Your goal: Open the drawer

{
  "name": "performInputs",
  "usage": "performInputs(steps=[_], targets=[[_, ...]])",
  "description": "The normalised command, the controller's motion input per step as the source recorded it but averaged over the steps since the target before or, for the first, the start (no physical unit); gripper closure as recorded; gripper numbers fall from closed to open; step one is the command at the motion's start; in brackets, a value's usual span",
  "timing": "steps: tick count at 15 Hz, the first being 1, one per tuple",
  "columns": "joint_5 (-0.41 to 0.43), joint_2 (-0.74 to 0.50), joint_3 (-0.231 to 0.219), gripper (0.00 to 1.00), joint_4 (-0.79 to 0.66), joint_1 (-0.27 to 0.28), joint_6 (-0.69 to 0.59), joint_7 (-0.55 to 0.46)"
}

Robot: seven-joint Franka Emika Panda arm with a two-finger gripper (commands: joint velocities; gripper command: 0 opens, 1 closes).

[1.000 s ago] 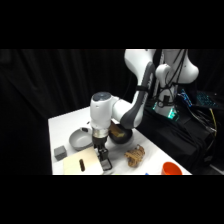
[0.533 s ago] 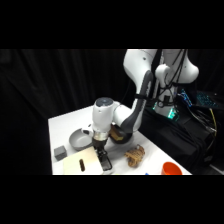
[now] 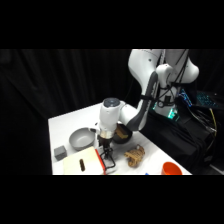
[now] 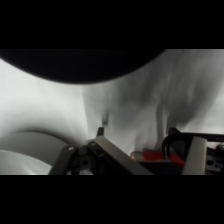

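The drawer point(image 3: 102, 163) shows its reddish front at the right end of the pale wooden cabinet point(image 3: 82, 162) near the table's front edge. Its black wire loop handle point(image 3: 108, 161) sticks out to the right. My gripper point(image 3: 106, 149) hangs straight down onto that handle. In the wrist view the gripper point(image 4: 145, 147) is open, its two fingers point(image 4: 116, 158) standing apart. The drawer's red front point(image 4: 150, 156) lies between them and the black handle point(image 4: 171, 141) curves by the right finger. Whether a finger touches the handle is hidden.
A small grey cube point(image 3: 60, 152) and a grey bowl point(image 3: 79, 139) sit left of the gripper. A dark bowl point(image 3: 121, 134) stands behind it and a brown lumpy object point(image 3: 134, 156) lies to its right. An orange cup point(image 3: 171, 169) is at the front right corner.
The gripper has shifted slightly to the right at the same height, staying at the drawer's handle. The drawer has also slid out a little to the right, and its red front now shows.
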Motion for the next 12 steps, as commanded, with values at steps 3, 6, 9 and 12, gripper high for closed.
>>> performInputs(steps=[3, 6, 9, 12], targets=[[-0.152, -0.53, -0.206, 0.0, -0.67, 0.222, 0.08, 0.13], [-0.195, -0.49, -0.147, 0.0, -0.59, 0.152, 0.06, 0.11], [-0.186, -0.44, -0.078, 0.0, -0.48, 0.06, 0.01, 0.07], [-0.208, -0.53, -0.056, 0.0, -0.42, 0.053, -0.15, 0.06]])
